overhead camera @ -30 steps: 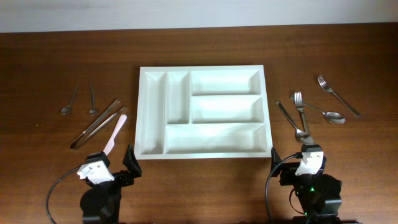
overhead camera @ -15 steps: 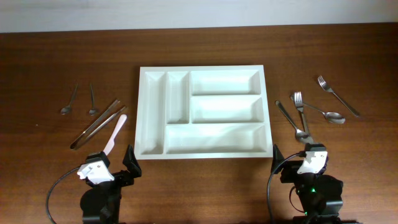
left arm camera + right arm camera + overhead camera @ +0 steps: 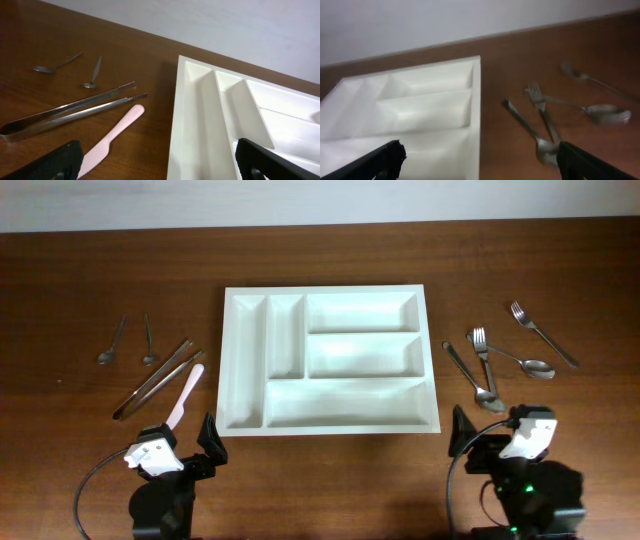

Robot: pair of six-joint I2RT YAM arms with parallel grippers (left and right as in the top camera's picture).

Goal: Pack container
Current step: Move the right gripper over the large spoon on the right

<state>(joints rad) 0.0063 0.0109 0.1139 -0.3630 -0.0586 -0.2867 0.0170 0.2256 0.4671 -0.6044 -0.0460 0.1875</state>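
Fingers spread wide on both arms, nothing between them. Overhead puts the left gripper [image 3: 178,442] at 7 o'clock of the large white rectangular plastic cutlery tray [image 3: 325,289] and the right gripper [image 3: 495,435] at 5 o'clock, each close to a near corner. The tray lies flat mid-table on the dark brown wooden table [image 3: 330,480], with two narrow compartments on its 9 o'clock side and three long ones on its 3 o'clock side.

Only overhead shows both clusters at once. Left wrist view adds detail: the long steel tongs [image 3: 75,110] have serrated tips, and the pale pink plastic knife [image 3: 117,131] lies just beside them, between tongs and tray. Two small steel teaspoons [image 3: 57,64] [image 3: 95,72] sit at 11 o'clock of the tongs, apart from each other.

Right wrist view is soft. At 3 o'clock of the tray there is a steel fork [image 3: 537,95] whose handle end lies on a steel spoon's bowl. A second spoon [image 3: 607,114] has its handle reaching the fork's head. A second fork [image 3: 575,74] lies further out, blurred.

Cut off: both wrist views lose the tray's near edge. The pink knife's blade end runs behind the left fingertip [image 3: 55,162].
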